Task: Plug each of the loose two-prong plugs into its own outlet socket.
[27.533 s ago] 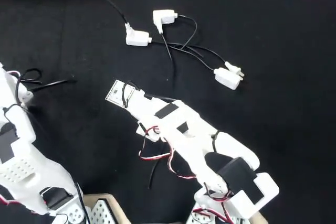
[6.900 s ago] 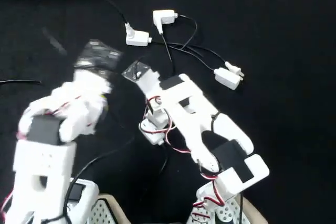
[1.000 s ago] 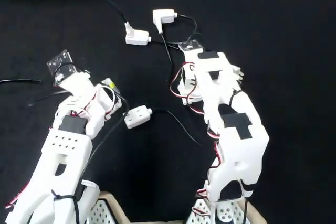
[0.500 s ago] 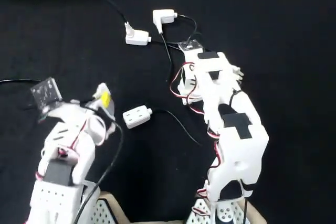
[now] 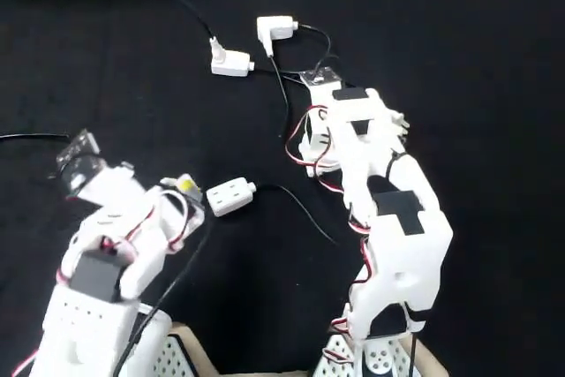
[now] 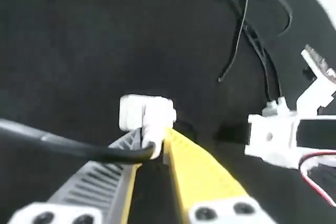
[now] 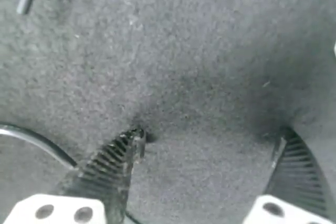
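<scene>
The left gripper (image 6: 155,142) pinched a small white plug with a black cable (image 5: 494,86), its fingers pressed together. The right gripper (image 7: 209,140) stood spread over bare cloth. Two white plugs (image 5: 231,62) lay close together, at the far side.

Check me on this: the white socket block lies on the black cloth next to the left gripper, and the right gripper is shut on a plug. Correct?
Not quite. The right gripper is open, fingers wide apart over the black cloth, no plug between them; the right wrist view shows it. The white socket block does lie next to the left gripper.
</scene>
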### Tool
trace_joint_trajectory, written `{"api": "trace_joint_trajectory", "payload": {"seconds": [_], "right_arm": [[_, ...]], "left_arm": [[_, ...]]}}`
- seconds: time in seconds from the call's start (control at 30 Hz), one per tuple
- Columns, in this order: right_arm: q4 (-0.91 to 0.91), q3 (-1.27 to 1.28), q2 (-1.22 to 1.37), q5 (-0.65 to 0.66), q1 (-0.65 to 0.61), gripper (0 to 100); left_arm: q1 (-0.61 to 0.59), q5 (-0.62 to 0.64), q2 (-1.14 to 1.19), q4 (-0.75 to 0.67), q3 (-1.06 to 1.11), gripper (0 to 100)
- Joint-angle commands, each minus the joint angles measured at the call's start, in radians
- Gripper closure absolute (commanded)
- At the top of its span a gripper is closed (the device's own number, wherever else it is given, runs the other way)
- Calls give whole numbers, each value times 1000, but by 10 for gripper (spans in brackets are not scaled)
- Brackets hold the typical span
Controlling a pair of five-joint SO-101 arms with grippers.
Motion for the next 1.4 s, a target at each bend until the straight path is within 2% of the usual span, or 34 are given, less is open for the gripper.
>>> {"api": "trace_joint_trajectory", "payload": {"seconds": [0.0, 0.17, 0.47, 0.87, 1.03, 1.2, 1.37], "right_arm": [[-44, -7, -24, -15, 15, 624], [-44, -7, -24, -15, 15, 624], [-44, -7, -24, -15, 15, 624], [-44, -8, -24, -15, 15, 624], [-44, -8, -24, -15, 15, 624], [-44, -8, -24, -15, 15, 624], [-44, -7, -24, -15, 14, 624]], "left_arm": [[36, 69, 172, -26, -101, 970], [35, 6, 319, -101, -170, 970], [33, -123, 577, -69, -312, 970], [54, -253, 614, -28, -317, 970], [54, -232, 614, -25, -318, 970], [54, -141, 615, 74, -334, 970], [54, -132, 615, 112, -314, 970]]}}
